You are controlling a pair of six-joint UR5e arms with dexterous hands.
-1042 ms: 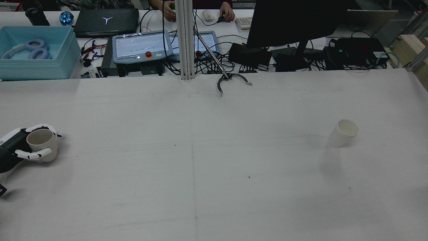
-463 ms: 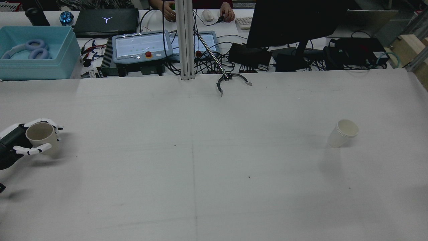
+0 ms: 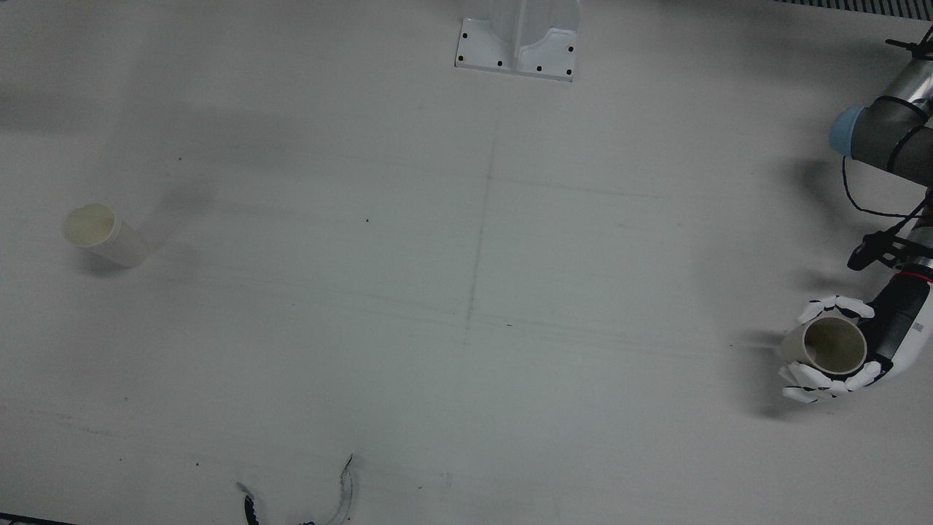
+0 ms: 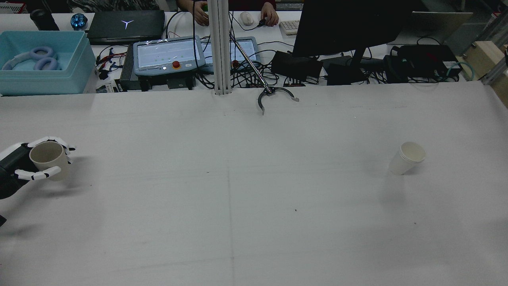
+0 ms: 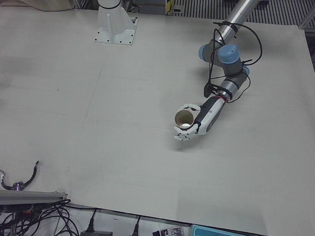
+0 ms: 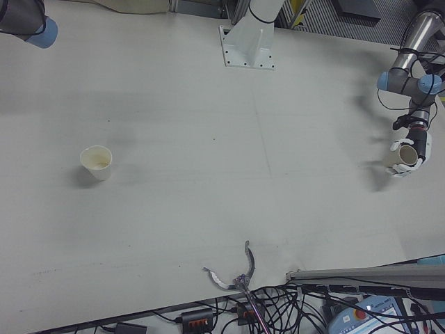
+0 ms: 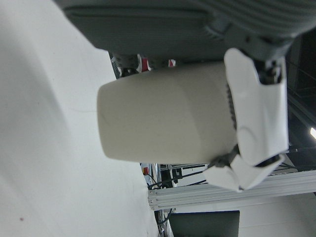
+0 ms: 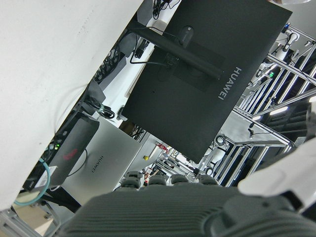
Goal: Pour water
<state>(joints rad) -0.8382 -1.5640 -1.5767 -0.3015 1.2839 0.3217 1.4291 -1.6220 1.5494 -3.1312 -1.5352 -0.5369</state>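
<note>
While I watched from the rear view, the left hand [image 4: 24,165] was wrapped around a beige cup [image 4: 47,156] at the far left side of the table [image 4: 254,190], with white fingers [image 3: 816,381] on both sides of the cup wall. That cup stood upright, mouth up, and seemed lifted a little above its shadow. A white cup [image 4: 408,158] stood well apart on the right side. Of the right hand [image 8: 207,210] I saw only a grey part and a white finger, so I could not tell its state.

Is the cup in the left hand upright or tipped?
Upright: the cup sits in the left hand with its open rim facing up, lifted above its shadow. Its contents cannot be told.
</note>
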